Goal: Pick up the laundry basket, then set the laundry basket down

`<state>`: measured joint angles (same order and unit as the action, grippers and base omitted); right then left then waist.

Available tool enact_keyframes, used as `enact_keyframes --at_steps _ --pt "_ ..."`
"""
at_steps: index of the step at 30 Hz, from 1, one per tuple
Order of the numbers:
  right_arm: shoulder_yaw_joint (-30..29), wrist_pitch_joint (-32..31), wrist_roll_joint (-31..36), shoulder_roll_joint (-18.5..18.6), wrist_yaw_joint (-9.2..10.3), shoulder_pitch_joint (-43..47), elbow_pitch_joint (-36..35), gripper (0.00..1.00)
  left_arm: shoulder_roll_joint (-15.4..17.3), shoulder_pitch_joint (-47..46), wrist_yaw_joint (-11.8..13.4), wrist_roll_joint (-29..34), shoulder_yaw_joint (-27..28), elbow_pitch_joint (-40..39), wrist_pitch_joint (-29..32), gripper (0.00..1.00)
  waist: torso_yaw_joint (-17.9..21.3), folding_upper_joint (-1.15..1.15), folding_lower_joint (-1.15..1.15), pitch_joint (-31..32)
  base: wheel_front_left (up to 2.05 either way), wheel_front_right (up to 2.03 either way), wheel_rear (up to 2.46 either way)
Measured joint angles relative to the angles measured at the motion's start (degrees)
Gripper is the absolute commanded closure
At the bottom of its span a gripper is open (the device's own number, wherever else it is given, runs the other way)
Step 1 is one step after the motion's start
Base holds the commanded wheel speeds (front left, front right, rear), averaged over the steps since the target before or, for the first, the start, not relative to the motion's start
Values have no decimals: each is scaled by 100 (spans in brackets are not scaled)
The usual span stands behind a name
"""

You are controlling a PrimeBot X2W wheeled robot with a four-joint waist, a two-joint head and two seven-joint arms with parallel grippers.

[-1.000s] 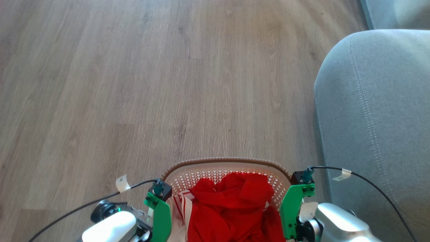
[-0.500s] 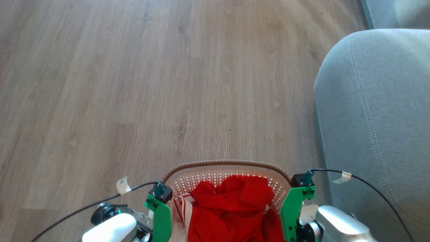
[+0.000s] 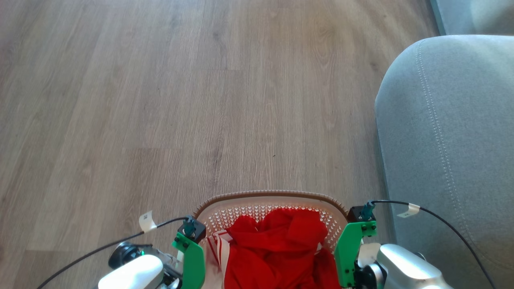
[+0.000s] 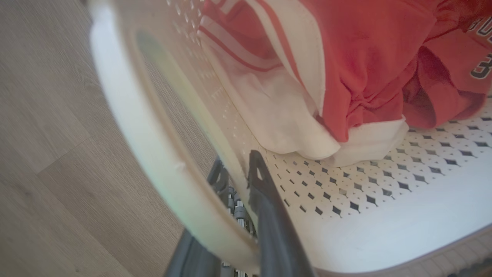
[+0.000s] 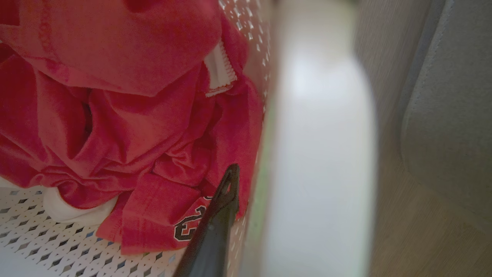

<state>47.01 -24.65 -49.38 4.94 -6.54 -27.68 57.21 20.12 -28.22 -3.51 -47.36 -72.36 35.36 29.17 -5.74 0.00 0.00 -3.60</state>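
Status: laundry basket (image 3: 273,196) near centre, sofa (image 3: 449,140) to its right. left hand (image 4: 236,161) pinches the left wall; right hand (image 5: 246,177) looks clamped on the right wall, outer finger hidden. Pick-up looks done; set-down remains.

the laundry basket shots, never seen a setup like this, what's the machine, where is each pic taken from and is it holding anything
This is a wheeled robot with two arms, each ending in a two-fingered gripper. The wide picture comes from its head camera, looking down at a wood floor, with a grey upholstered seat at the right. At the bottom is the laundry basket, with red and white clothes inside. The two close-ups come from wrist cameras looking along the fingers. The left gripper pinches the basket's side wall, one finger inside, one outside. The right gripper has one finger inside the opposite wall; its other finger is hidden behind the white handle, so it looks like a matching grip.
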Motion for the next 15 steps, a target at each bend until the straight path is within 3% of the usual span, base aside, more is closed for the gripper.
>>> enact_keyframes --at_steps 15 --pt "-74 -25 93 7 0 45 -65 100 -3 1 0 0 0 11 -1 100 8 1 0 5 0 0 0"
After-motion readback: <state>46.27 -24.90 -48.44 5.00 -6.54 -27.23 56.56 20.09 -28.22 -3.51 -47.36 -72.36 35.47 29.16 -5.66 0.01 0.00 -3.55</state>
